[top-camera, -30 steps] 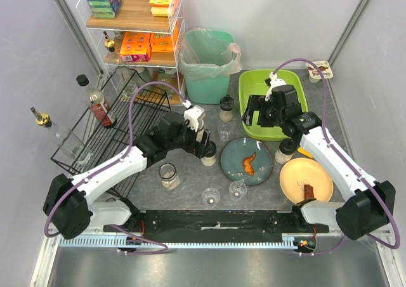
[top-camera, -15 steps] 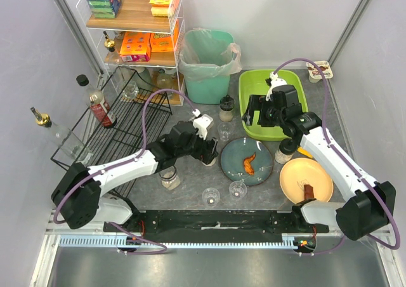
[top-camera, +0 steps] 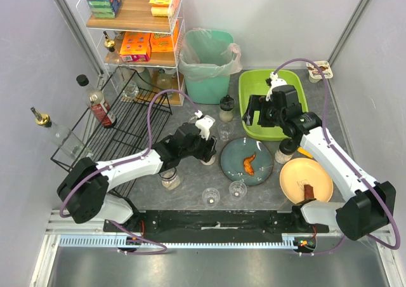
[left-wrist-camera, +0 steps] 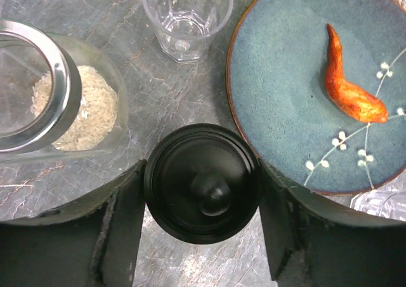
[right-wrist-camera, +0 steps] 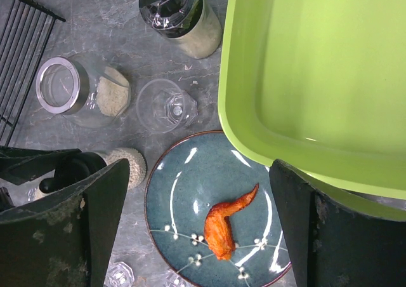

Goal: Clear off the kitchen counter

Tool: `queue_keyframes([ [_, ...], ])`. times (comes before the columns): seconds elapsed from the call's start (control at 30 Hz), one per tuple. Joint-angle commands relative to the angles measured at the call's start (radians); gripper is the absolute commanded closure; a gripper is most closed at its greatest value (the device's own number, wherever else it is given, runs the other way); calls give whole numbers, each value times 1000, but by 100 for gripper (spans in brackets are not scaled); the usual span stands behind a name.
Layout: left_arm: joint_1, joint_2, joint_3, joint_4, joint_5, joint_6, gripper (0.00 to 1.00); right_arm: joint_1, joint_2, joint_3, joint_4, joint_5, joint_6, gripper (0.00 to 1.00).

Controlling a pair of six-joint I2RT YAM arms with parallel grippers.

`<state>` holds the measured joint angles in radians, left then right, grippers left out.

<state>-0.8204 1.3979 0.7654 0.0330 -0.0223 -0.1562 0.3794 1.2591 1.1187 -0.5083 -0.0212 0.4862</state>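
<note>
- Grey, stone-patterned surface (top-camera: 190, 192) lies beneath both my end effectors.
- My left end effector (left-wrist-camera: 202, 186) straddles a black-lidded jar (left-wrist-camera: 203, 173) standing on it. The fingers (left-wrist-camera: 124, 223) sit close against both sides of the lid, but I cannot tell whether they press it.
- My right end effector (right-wrist-camera: 200, 173) gapes wide and holds nothing. It hangs above the blue plate (right-wrist-camera: 184, 192) and the lime-green tub (right-wrist-camera: 304, 65).

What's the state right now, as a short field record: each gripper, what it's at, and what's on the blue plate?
left gripper: jaws either side of the black-lidded jar; grip unconfirmed
right gripper: open, empty, over the lime-green tub edge
blue plate: one orange fried food piece; next to the jar
kitchen counter: not yet cleared
</note>
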Motion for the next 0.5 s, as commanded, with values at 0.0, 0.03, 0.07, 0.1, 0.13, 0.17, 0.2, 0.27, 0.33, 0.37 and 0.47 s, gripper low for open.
queue_keyframes([
  [0.0,-6,-7,8,39,-38,-16,36,-5,-26,-11,19,15,-12,2],
  [0.03,-5,-11,9,38,-44,-19,42,-7,-26,-10,19,15,-12,2],
  [0.07,-6,-16,14,35,-54,-19,48,-7,-24,-10,17,15,-12,2],
  [0.1,-8,-19,21,24,-71,-22,51,-7,-26,-13,19,15,-12,2],
  [0.13,-6,-25,31,10,-99,-29,53,-7,-26,-13,19,15,-12,2],
  [0.17,-6,-33,40,-1,-120,-31,54,-8,-27,-13,19,15,-12,2],
  [0.2,-6,-42,52,-17,-139,-32,55,-8,-27,-11,19,15,-12,2],
  [0.27,-6,-68,86,-60,-165,-32,55,-8,-29,-14,17,15,-12,2],
  [0.33,-6,-94,124,-99,-176,-29,55,-7,-29,-16,17,15,-12,2],
  [0.37,-6,-111,142,-117,-185,-26,55,-8,-30,-14,19,15,-12,2],
  [0.47,-6,-167,178,-145,-243,-9,55,-8,-30,-19,19,15,-11,2],
])
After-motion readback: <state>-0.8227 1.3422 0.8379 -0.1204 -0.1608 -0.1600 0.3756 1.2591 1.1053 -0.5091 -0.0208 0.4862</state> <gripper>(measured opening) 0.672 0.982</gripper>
